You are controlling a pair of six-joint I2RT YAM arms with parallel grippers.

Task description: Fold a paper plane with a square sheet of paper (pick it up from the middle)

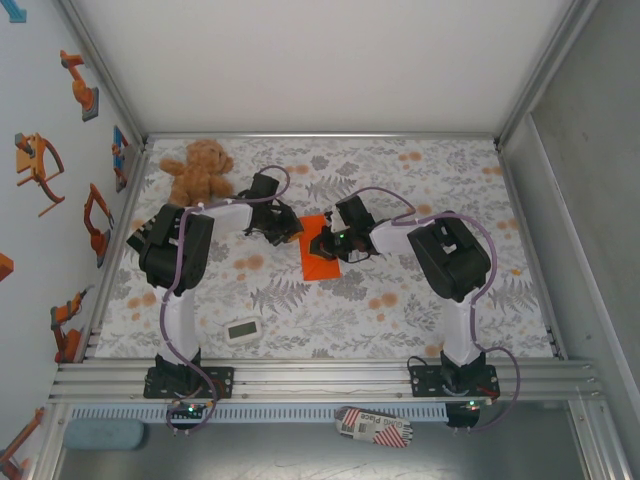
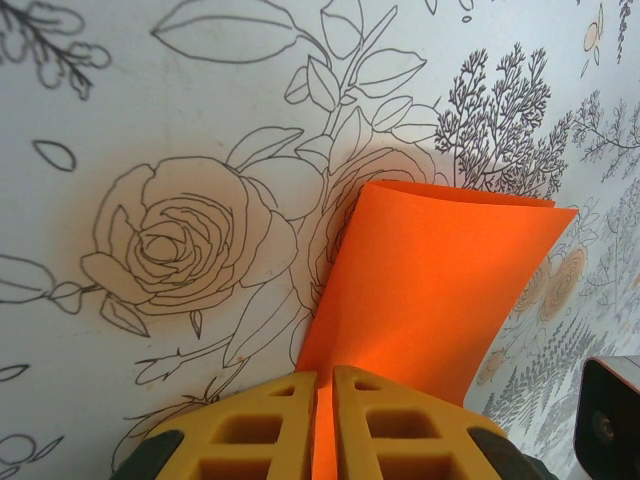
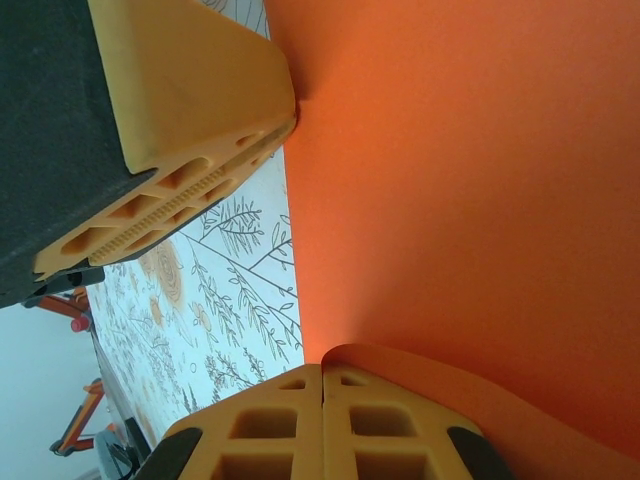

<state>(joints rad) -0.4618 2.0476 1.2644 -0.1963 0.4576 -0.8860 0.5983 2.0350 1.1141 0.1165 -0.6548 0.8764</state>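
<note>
The square sheet of paper (image 1: 320, 250) is bright orange and lies partly folded in the middle of the flowered table, between both grippers. My left gripper (image 1: 288, 228) reaches it from the left. In the left wrist view its yellow fingers (image 2: 262, 420) are shut on the sheet (image 2: 440, 290), with an orange strip in the narrow gap between them, and the sheet bows upward beyond them. My right gripper (image 3: 322, 385) reaches over the sheet from the right with its jaws pressed together. A curled flap of the sheet (image 3: 460, 190) starts at their seam and lies over the right finger.
A brown teddy bear (image 1: 198, 170) sits at the back left. A small white timer (image 1: 242, 330) lies near the front edge by the left arm's base. A metal rail (image 1: 320, 380) runs along the front, and walls close in both sides.
</note>
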